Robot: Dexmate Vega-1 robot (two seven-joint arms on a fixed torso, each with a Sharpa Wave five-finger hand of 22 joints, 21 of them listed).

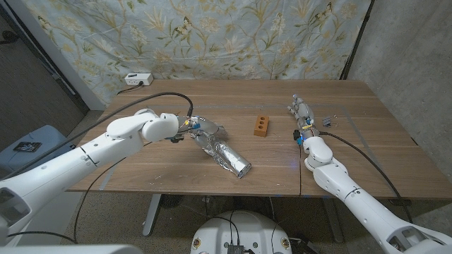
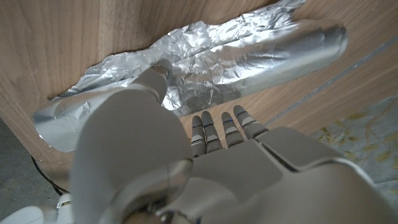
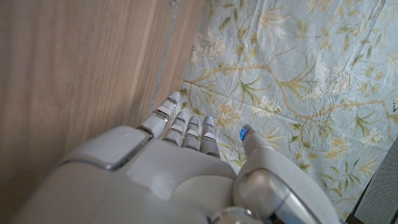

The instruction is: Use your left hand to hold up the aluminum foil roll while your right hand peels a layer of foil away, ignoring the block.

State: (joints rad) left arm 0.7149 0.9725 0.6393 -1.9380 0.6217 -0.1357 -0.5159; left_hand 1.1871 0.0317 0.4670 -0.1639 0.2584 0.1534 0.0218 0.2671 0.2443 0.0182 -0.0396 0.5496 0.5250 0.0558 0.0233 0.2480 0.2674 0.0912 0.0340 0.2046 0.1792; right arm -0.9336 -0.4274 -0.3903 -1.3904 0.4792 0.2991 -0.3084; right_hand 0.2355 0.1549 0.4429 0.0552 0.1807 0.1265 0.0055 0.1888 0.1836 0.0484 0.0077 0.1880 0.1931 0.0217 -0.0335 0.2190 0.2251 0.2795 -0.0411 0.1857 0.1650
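While the foil roll (image 1: 227, 156) lies mid-table, left hand (image 1: 196, 127) fingers touch its crumpled end, grasp unconfirmed; close firmly before lifting. Right hand (image 1: 302, 113) waits released, well apart.

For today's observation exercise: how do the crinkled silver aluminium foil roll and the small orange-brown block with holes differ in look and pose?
The crinkled silver aluminium foil roll is long, shiny and wrinkled; the small orange-brown block is short, matt and box-shaped, with dark holes on top.

The foil roll lies aslant across the wooden table, a loose sheet spread from it; the block sits compact and square.

The left hand is at the foil roll's far end; the block stands alone, apart from the right hand.

Both rest on the table.
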